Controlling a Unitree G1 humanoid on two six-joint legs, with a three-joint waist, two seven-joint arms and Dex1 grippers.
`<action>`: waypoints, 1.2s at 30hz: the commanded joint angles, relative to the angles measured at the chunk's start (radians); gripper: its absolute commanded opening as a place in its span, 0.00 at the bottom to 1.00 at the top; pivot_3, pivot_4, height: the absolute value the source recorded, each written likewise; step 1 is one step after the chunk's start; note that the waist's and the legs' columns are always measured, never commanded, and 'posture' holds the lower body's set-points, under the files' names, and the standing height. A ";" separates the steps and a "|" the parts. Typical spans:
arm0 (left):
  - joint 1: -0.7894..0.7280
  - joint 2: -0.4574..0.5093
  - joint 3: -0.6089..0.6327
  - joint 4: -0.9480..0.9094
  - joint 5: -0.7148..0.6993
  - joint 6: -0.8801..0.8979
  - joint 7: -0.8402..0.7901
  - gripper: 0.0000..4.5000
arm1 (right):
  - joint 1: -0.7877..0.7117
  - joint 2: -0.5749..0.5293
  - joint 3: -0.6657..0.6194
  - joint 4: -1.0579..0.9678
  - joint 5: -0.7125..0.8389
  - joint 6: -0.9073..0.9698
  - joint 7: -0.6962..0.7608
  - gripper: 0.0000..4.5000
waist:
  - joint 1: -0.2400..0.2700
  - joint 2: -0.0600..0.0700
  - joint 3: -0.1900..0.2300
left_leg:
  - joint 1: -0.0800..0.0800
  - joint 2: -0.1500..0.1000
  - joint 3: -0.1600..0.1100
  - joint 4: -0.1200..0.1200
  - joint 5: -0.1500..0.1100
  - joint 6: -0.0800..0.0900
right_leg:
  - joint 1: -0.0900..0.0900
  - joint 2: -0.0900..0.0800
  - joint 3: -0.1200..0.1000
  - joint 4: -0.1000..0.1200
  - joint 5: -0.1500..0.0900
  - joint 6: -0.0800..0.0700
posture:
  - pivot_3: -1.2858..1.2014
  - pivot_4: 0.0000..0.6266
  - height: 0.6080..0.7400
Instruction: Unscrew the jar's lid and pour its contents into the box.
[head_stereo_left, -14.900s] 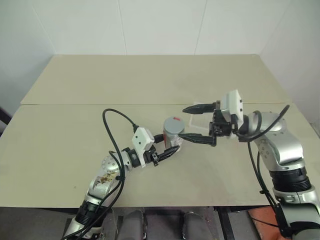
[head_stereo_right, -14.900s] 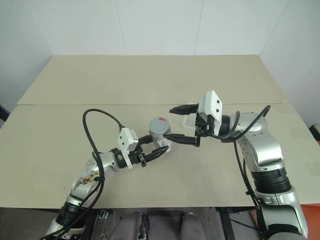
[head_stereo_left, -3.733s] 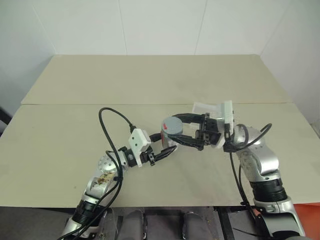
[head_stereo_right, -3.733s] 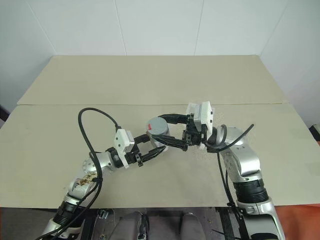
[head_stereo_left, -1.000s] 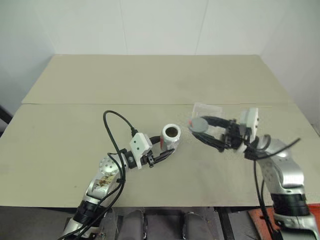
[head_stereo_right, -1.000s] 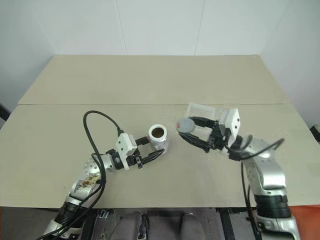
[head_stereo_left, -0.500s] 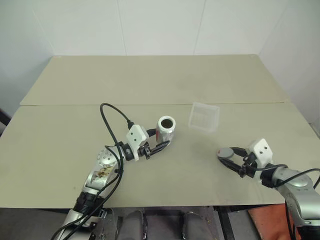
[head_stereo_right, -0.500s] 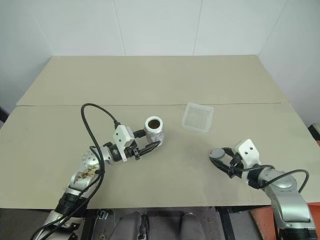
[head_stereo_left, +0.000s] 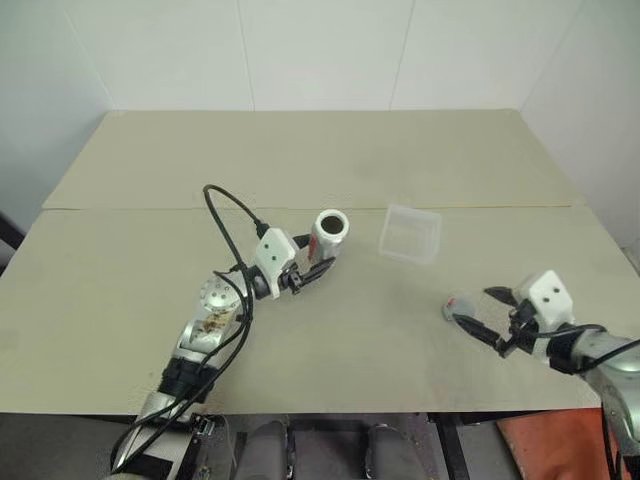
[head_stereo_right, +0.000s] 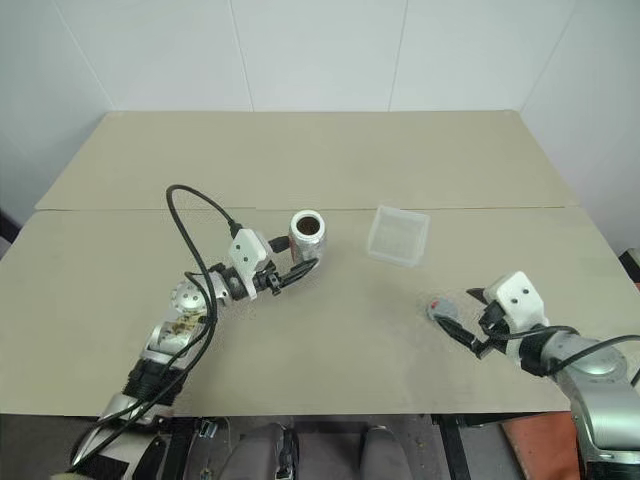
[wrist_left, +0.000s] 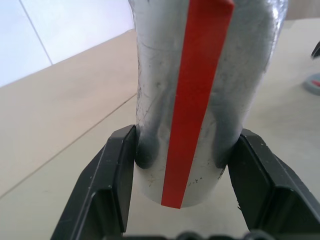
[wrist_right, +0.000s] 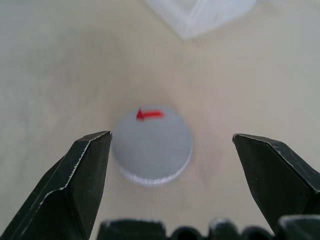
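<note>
The left hand (head_stereo_left: 318, 262) grips the open jar (head_stereo_left: 328, 235). The right hand (head_stereo_left: 478, 311), a second ago clamping the lid (head_stereo_left: 458, 308), now gapes around it on the bench (head_stereo_left: 330, 160), right of the middle and toward the front.

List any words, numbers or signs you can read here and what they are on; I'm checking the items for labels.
No readable text on anything.
Jar: a plain red stripe down its side, no lettering.
Lid: a small red mark on its top, too blurred to tell whether it is a sign.
Box: clear plastic, no marking.
</note>
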 joint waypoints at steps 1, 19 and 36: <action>-0.108 -0.009 -0.012 0.110 0.043 -0.073 0.000 0.54 | -0.011 -0.043 -0.092 -0.086 0.052 -0.022 0.044 1.00 | 0.002 0.000 0.000 | 0.000 0.000 0.000 0.000 0.000 0.000 | 0.000 0.000 0.000 0.000 0.000 0.000 | 0.52 0.24 1.00; -0.837 -0.217 -0.271 1.071 0.557 -0.284 0.469 0.54 | -0.004 0.027 -0.052 -0.265 -0.010 0.062 -0.151 1.00 | 0.015 -0.010 0.006 | -0.009 -0.001 0.004 0.004 0.000 0.001 | -0.003 0.000 -0.005 -0.003 0.001 0.002 | 0.52 0.24 1.00; -0.989 -0.306 -0.729 1.177 1.130 -0.215 1.123 0.54 | 0.105 0.113 -0.034 -0.450 -0.037 0.136 -0.270 1.00 | 0.025 -0.012 0.007 | -0.010 -0.001 0.004 0.005 0.000 0.001 | -0.004 0.000 -0.004 -0.002 0.000 0.003 | 0.52 0.24 1.00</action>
